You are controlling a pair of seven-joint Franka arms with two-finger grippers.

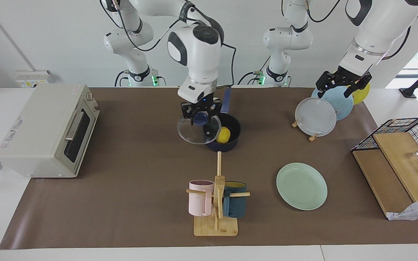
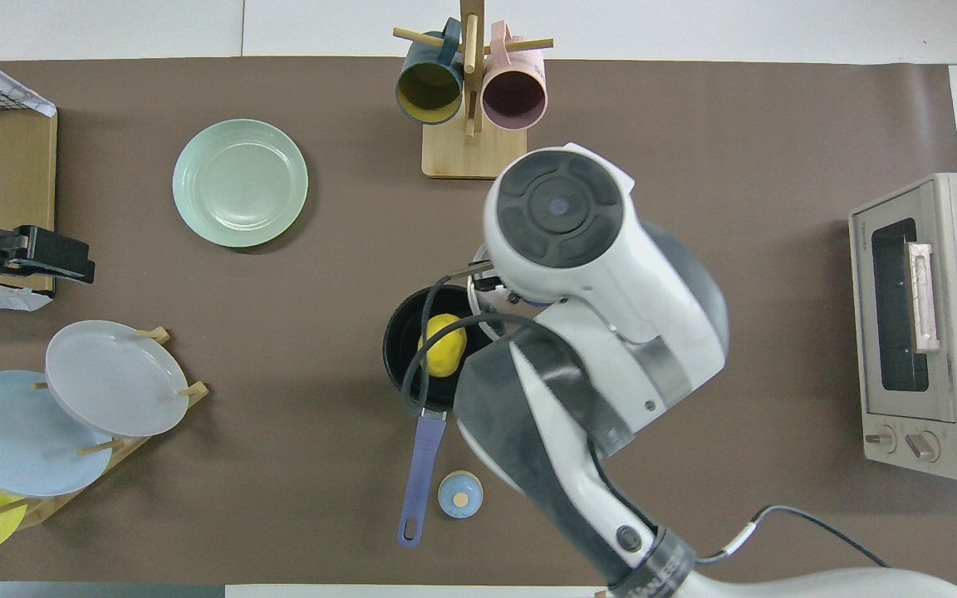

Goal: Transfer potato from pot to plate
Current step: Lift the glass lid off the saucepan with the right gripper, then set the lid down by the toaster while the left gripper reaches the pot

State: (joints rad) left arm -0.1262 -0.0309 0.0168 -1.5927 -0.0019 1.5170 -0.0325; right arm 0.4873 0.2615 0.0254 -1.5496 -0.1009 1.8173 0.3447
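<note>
Facing view: my right hand point(image 1: 199, 116) grips the glass lid point(image 1: 194, 129) by its knob, partly over the pot point(image 1: 227, 139). Potato point(image 1: 223, 135) sits in the pot. Left hand point(image 1: 343, 86) waits released above the plate rack. Risk: lid clips the rim, shifting the pot.

Legible markings: none confirmed. The toaster oven point(image 2: 927, 324) bears a small brand line above its door and a red warning label beside its knobs; neither can be read.
</note>
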